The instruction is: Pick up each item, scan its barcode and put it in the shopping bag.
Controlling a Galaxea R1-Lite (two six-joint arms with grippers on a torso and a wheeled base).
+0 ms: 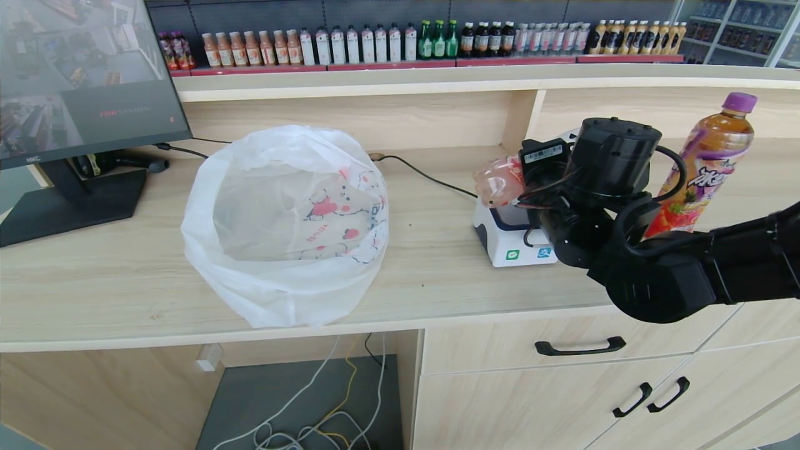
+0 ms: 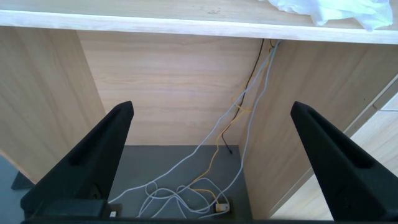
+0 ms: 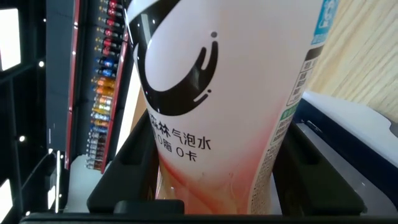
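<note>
My right gripper is shut on a pale pink bottle and holds it on its side just above the white barcode scanner. In the right wrist view the bottle sits between the two black fingers, with the scanner right behind it. The white plastic shopping bag stands open on the counter to the left of the scanner. My left gripper hangs open below the counter edge, holding nothing, and a bit of the bag shows above it.
A tall juice bottle with a purple cap stands on the counter right of the arm. A monitor is at the far left. Cables hang in the recess under the wooden counter; drawers are at the right.
</note>
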